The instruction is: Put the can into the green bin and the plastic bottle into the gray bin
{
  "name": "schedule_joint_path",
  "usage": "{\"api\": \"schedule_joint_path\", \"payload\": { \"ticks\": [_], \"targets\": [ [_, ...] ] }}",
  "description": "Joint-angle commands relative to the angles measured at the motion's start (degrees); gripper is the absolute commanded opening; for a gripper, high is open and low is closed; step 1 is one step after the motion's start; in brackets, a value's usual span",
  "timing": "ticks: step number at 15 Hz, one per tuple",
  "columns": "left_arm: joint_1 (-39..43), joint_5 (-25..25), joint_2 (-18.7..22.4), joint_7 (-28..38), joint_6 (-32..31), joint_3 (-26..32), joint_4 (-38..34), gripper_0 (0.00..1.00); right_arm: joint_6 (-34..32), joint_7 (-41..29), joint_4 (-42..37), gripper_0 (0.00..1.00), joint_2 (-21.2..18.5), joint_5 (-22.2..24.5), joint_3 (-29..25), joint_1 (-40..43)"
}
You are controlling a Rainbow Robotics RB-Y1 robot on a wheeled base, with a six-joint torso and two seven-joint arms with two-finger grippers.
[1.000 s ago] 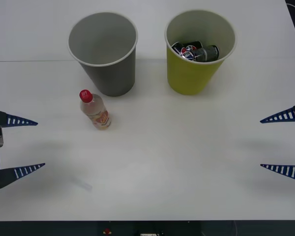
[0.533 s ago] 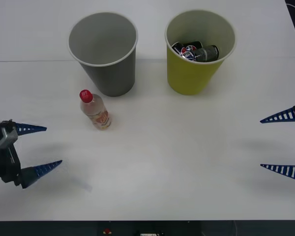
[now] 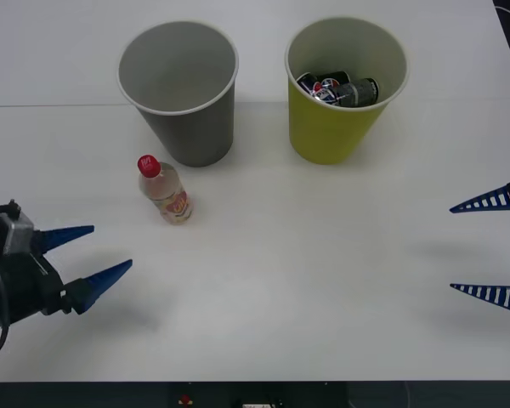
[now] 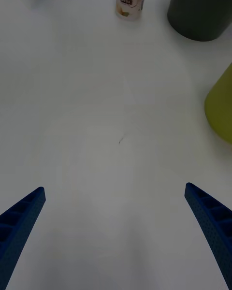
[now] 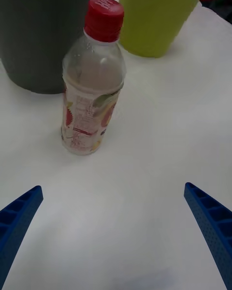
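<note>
Left gripper [image 3: 102,252] sits low over the white table [image 3: 323,280], jaws spread wide and holding nothing, blue tips aimed toward the plastic bottle [image 3: 164,190]. The bottle stands upright just ahead of those open jaws, not between them, red cap up and label facing the left wrist camera; there is clear table between the fingertips [image 5: 21,208] and the bottle's base. In the left wrist view the bottle [image 5: 92,77] sits ahead of the gap and nearer one finger than the other, with the gray bin [image 5: 43,34] right behind it and the green bin [image 5: 157,14] further off to the side. Front view now: the gray bin [image 3: 183,93] stands upright beyond the bottle, close to it but not touching, light inside showing. Beside it, a small gap between them, stands the green bin [image 3: 340,93], and down inside it lie cans, dark with a bit of red and blue, on their sides. Over on the other edge, the right gripper [image 3: 493,248] waits well apart from everything, jaws wide apart, nothing between them. From its wrist camera, bare table lies between the fingers [image 4: 208,222], with the bottle's base [image 4: 130,0], the gray bin's foot [image 4: 200,9] and an edge of the green bin [image 4: 220,111] far ahead.
</note>
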Motion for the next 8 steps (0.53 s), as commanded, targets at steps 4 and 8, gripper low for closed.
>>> {"api": "schedule_joint_path", "payload": {
  "ticks": [4, 8],
  "targets": [
    [-2.3, 3.6, -5.9, -2.2, 6.9, -3.7, -0.1, 1.00, 0.0, 0.0, 0.0, 1.00, 0.0, 0.0, 0.0, 0.0],
    [-3.4, 5.2, -7.4, -8.6, 13.3, -6.8, -0.1, 1.00, 0.0, 0.0, 0.0, 1.00, 0.0, 0.0, 0.0, 0.0]
  ]
}}
